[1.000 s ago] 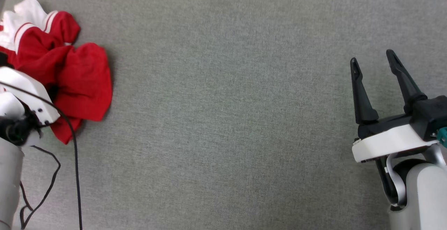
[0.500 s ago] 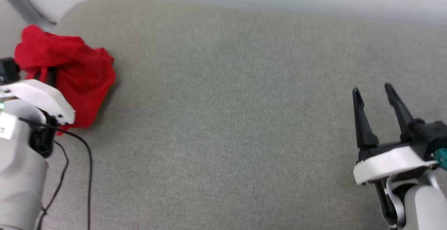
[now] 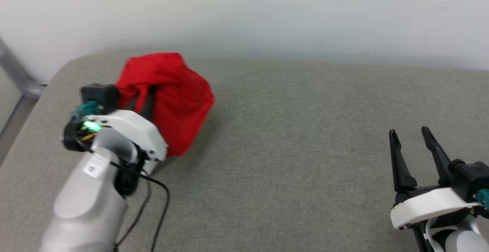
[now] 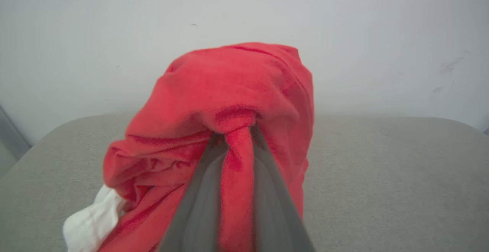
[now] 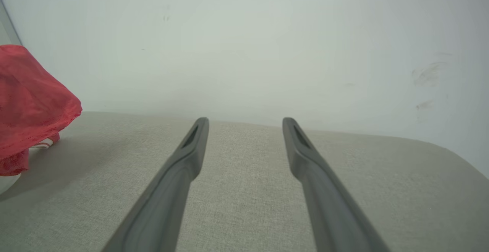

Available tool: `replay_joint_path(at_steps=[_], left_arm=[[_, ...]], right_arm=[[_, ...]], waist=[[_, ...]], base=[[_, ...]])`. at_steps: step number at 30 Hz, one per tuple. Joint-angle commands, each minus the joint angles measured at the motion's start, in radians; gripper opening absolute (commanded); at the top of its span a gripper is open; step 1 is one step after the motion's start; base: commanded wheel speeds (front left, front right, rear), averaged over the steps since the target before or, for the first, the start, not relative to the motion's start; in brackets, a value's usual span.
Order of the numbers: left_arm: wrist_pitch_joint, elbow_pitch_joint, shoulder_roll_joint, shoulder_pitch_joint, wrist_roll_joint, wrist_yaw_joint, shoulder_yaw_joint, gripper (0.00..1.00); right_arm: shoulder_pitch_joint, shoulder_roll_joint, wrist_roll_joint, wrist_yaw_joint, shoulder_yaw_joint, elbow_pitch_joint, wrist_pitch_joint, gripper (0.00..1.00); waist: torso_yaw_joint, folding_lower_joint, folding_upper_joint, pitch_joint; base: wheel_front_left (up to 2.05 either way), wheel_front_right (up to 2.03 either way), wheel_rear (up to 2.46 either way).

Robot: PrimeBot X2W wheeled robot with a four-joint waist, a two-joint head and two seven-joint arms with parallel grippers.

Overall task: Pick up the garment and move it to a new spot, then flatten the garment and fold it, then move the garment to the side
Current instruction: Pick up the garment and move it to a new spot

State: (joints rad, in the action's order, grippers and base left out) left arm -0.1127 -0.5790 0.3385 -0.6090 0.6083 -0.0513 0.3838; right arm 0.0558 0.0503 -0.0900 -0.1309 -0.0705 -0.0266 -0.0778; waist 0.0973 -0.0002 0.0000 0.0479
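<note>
The garment is a bunched red shirt hanging over my left gripper at the far left of the grey surface. In the left wrist view a strip of the garment is pinched between the two dark fingers, and a white sleeve dangles at the lower left. The lettering is hidden in the folds. My right gripper stands open at the lower right, nothing between its fingers. Its wrist view has the garment at the left edge.
The grey padded surface has a rounded far-left corner and ends at a pale wall. A grey metal bar stands off the left edge. A black cable trails from my left arm.
The head camera has tilted up, bringing the wall into view. My left gripper has lifted the garment off the surface and carried it rightward. The right gripper has stayed open.
</note>
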Motion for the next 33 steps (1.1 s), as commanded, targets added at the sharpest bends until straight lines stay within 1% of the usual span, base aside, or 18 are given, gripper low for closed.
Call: replay_joint_path(at_steps=[1, 5, 10, 16, 20, 24, 25, 26, 27, 29, 33], left_arm=[[0.005, 0.019, -0.009, 0.018, -0.005, 0.003, 0.009, 0.0], [0.055, 0.118, -0.056, 0.063, -0.014, 0.002, 0.071, 0.0], [0.13, 0.179, -0.117, 0.1, -0.037, -0.021, 0.184, 0.0], [0.202, 0.15, -0.175, 0.152, -0.051, -0.049, 0.315, 0.0], [0.221, 0.135, -0.189, 0.196, -0.063, -0.065, 0.399, 0.0], [0.223, 0.121, -0.195, 0.221, -0.048, -0.072, 0.44, 0.0], [0.209, 0.128, -0.197, 0.225, -0.049, -0.074, 0.446, 0.09], [0.193, 0.135, -0.198, 0.227, -0.054, -0.073, 0.447, 0.45], [0.175, 0.14, -0.196, 0.227, -0.058, -0.072, 0.444, 1.0], [0.13, 0.16, -0.195, 0.229, -0.067, -0.066, 0.439, 1.0], [0.023, 0.202, -0.178, 0.242, -0.098, -0.024, 0.413, 1.0]], right_arm=[[-0.01, 0.0, -0.009, 0.0, 0.001, -0.005, 0.002, 1.0], [-0.013, 0.0, -0.009, 0.0, -0.003, -0.017, 0.003, 1.0], [-0.009, 0.0, -0.02, 0.0, -0.011, -0.03, 0.001, 1.0], [0.014, 0.0, -0.024, 0.0, -0.013, -0.037, -0.007, 1.0], [0.023, 0.0, -0.02, 0.0, -0.021, -0.028, -0.013, 1.0], [0.027, 0.0, -0.02, 0.0, -0.018, -0.017, -0.017, 1.0], [0.028, 0.0, -0.018, 0.0, -0.022, -0.014, -0.017, 1.0], [0.027, 0.0, -0.015, 0.0, -0.023, -0.013, -0.016, 1.0], [0.025, 0.0, -0.011, 0.0, -0.023, -0.012, -0.016, 1.0], [0.017, 0.0, -0.006, 0.0, -0.025, -0.011, -0.009, 1.0], [0.001, 0.0, 0.001, 0.0, -0.02, -0.012, 0.006, 1.0]], waist=[[-0.032, 0.0002, 0.0, -0.009], [-0.082, 0.0002, 0.0, 0.004], [-0.126, 0.0002, 0.0, 0.048], [-0.156, 0.0002, 0.0, 0.11], [-0.155, 0.0002, 0.0, 0.126], [-0.143, 0.0002, 0.0, 0.124], [-0.137, 0.0002, 0.0, 0.119], [-0.131, 0.0002, 0.0, 0.114], [-0.126, 0.0002, 0.0, 0.108], [-0.115, 0.0002, 0.0, 0.093], [-0.093, 0.0002, 0.0, 0.056]], base=[[0.0, 0.0, 0.0], [0.0, 0.0, 0.0], [0.0, 0.0, 0.0], [0.0, 0.0, 0.0], [0.0, 0.0, 0.0], [0.0, 0.0, 0.0], [0.0, 0.0, 0.0], [0.0, 0.0, 0.0], [0.0, 0.0, 0.0], [0.0, 0.0, 0.0], [0.0, 0.0, 0.0]])
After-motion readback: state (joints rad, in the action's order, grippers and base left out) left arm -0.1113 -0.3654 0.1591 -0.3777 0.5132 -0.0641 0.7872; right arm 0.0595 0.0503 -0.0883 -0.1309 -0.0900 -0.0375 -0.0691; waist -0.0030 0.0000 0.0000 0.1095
